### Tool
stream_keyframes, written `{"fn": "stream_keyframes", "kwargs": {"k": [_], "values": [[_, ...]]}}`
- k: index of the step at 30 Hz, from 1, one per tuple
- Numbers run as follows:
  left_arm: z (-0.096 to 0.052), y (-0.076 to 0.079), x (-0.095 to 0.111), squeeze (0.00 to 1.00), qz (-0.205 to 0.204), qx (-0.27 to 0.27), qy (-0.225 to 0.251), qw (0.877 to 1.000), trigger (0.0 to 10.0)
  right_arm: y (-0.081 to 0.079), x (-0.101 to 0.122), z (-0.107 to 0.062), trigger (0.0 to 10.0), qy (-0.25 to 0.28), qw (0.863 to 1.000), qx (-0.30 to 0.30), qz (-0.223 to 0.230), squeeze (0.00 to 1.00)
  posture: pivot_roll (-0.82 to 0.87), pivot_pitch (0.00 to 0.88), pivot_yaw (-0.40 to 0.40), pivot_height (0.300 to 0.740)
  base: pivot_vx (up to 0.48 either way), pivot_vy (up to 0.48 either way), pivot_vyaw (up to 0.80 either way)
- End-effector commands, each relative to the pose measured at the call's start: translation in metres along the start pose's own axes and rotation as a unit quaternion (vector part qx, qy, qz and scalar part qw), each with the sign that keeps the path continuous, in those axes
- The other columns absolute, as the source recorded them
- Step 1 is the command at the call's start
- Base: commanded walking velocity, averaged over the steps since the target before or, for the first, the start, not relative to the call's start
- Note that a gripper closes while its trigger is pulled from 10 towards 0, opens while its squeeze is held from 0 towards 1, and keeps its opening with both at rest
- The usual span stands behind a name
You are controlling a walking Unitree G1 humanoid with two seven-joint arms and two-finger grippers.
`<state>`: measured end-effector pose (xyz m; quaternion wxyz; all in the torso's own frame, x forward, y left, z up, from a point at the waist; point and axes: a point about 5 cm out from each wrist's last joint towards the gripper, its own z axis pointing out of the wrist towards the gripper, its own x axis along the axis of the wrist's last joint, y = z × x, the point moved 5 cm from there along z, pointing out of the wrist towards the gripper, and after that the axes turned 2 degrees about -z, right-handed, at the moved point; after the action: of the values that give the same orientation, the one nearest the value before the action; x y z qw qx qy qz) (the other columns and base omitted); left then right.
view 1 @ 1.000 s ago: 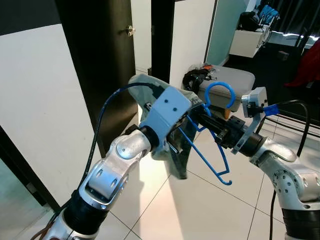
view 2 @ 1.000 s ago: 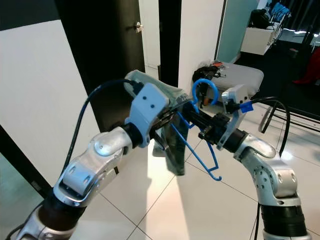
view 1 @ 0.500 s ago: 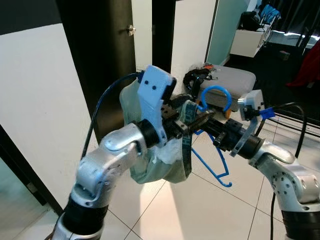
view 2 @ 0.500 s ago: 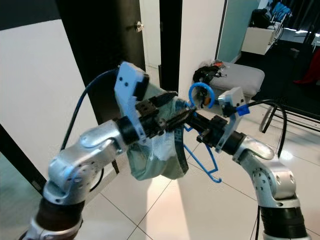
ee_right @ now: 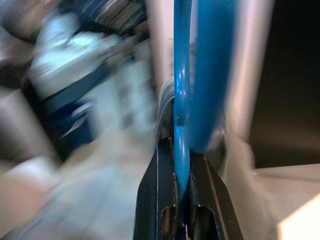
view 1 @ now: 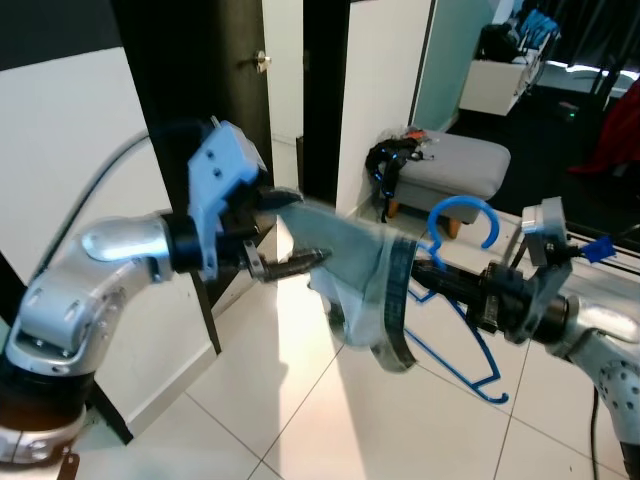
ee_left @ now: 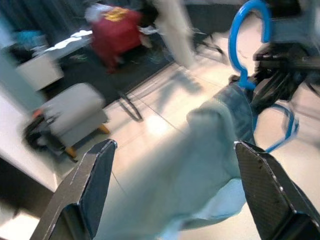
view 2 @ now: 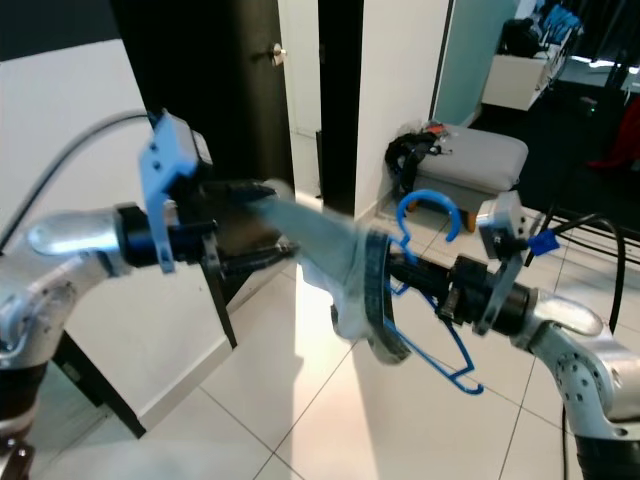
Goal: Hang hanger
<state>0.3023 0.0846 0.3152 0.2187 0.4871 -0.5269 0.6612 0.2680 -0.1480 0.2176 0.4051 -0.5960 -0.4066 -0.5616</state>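
Both arms are raised in front of the robot above the tiled floor (view 1: 300, 420). The left arm reaches in from the left with its forearm level; the left gripper (view 1: 285, 232) has its jaws spread wide apart, one finger on either side of a corner of the pale green garment (view 1: 350, 265), though the blur leaves it unclear whether either finger touches the cloth. The right arm comes in from the right, forearm roughly level, and the right gripper (ee_right: 181, 172) has its jaws pressed together on the thin wire of the one blue hanger (view 1: 462, 215) (its hook curves upward just above the fingers). The single garment, with one end of the hanger inside its waist opening, is stretched between the two grippers and sagging in the middle. Behind them stands a grey stool (view 1: 455, 162) with a dark bag (view 1: 385, 160) against its side.
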Motion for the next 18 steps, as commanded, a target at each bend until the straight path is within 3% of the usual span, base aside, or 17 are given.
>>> {"fn": "stream_keyframes", "kwargs": {"k": [1, 3, 7, 11, 13, 18], "values": [[-0.004, -0.001, 0.006, 0.0, 0.04, -0.019, -0.013, 0.999, 10.0, -0.015, -0.004, 0.007, 10.0, -0.008, 0.999, 0.051, 0.013, 0.0, 0.19, 0.0, 0.017, 0.74, 0.0, 0.0, 0.0], [-0.006, 0.004, 0.002, 0.0, 0.074, -0.056, -0.043, 0.995, 10.0, -0.019, -0.006, 0.007, 10.0, -0.02, 0.997, 0.072, 0.016, 0.0, 0.19, 0.0, 0.017, 0.74, 0.0, 0.0, 0.0], [-0.009, 0.014, -0.006, 0.0, 0.092, -0.099, -0.077, 0.988, 10.0, -0.02, -0.005, 0.008, 10.0, -0.028, 0.996, 0.084, 0.011, 0.0, 0.19, 0.0, 0.019, 0.74, 0.0, 0.0, 0.0], [-0.011, 0.022, -0.014, 0.0, 0.095, -0.129, -0.1, 0.982, 10.0, -0.021, -0.004, 0.008, 10.0, -0.032, 0.995, 0.092, 0.009, 0.0, 0.19, 0.0, 0.019, 0.74, 0.0, 0.0, 0.0], [-0.019, 0.035, -0.027, 0.0, 0.092, -0.172, -0.141, 0.971, 10.0, -0.022, -0.003, 0.009, 10.0, -0.039, 0.994, 0.1, 0.002, 0.0, 0.19, 0.0, 0.016, 0.74, 0.0, 0.0, 0.0], [-0.025, 0.039, -0.038, 0.0, 0.083, -0.192, -0.17, 0.963, 10.0, -0.023, -0.001, 0.008, 10.0, -0.045, 0.993, 0.106, -0.003, 0.0, 0.19, 0.0, 0.012, 0.74, 0.0, 0.0, 0.0]]}}
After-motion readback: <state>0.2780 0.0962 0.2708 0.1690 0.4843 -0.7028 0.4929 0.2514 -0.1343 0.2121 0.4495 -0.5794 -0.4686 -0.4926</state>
